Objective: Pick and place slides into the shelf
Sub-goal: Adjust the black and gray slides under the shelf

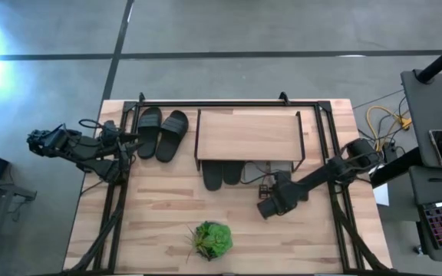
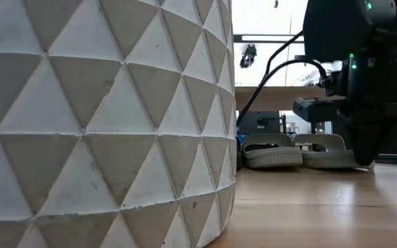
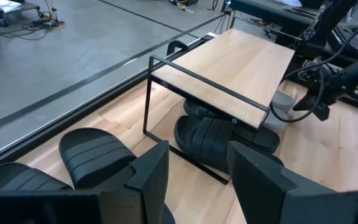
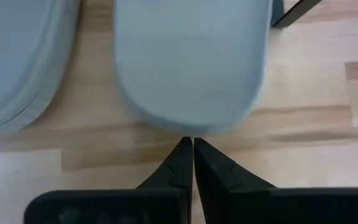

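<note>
Pincer tips of the right arm [image 4: 192,155] are pressed together, holding nothing, just short of the rounded end of a pale grey slide [image 4: 188,62]. Its twin [image 4: 23,62] lies beside it, both lengthwise under the shelf [image 1: 248,134]. One black pair [image 1: 222,175] lies under there too; another [image 1: 161,132] lies beside the shelf on the desk [image 1: 159,207]. No writing is readable. The left pincer [image 3: 194,180] waits, partly open.

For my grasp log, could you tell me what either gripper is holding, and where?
Nothing: the right gripper is shut just short of a grey slide; the left gripper is open.
</note>
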{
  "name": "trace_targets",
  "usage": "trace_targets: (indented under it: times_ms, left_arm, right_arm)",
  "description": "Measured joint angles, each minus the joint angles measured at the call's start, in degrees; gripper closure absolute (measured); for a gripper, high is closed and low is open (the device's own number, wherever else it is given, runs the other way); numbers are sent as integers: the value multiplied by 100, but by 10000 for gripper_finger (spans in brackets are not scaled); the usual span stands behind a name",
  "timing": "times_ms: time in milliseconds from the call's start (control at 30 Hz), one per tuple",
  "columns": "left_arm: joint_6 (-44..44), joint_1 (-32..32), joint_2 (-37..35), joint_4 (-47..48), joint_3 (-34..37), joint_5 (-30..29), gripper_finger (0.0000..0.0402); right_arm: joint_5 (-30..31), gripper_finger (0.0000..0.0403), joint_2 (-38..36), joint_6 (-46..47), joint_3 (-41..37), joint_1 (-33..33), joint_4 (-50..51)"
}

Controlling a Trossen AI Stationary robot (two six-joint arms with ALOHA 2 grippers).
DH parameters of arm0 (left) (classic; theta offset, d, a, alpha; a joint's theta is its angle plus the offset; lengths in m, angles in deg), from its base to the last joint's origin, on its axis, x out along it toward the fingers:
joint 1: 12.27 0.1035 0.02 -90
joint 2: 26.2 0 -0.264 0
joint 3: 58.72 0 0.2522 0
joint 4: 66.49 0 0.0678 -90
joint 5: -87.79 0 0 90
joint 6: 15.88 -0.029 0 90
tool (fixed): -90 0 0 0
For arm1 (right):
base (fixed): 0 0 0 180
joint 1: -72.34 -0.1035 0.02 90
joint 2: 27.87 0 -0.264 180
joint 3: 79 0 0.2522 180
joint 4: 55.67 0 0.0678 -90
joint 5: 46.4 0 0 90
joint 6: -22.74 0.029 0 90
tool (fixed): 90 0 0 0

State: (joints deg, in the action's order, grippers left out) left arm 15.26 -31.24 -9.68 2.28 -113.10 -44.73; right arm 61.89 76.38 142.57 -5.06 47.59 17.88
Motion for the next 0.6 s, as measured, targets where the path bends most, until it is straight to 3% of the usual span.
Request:
trace_targets:
  times_ms: [200,400,600]
  left_arm:
    - [0,-2,74,0,0,-2,252]
    - [-2,-2,189,0,0,0,252]
    - [-2,-2,301,0,0,0,252]
  right_arm:
    - [100,394,0,347,415,-347,65]
    - [109,394,0,1024,772,-803,815]
    - [87,394,-17,975,848,-1050,941]
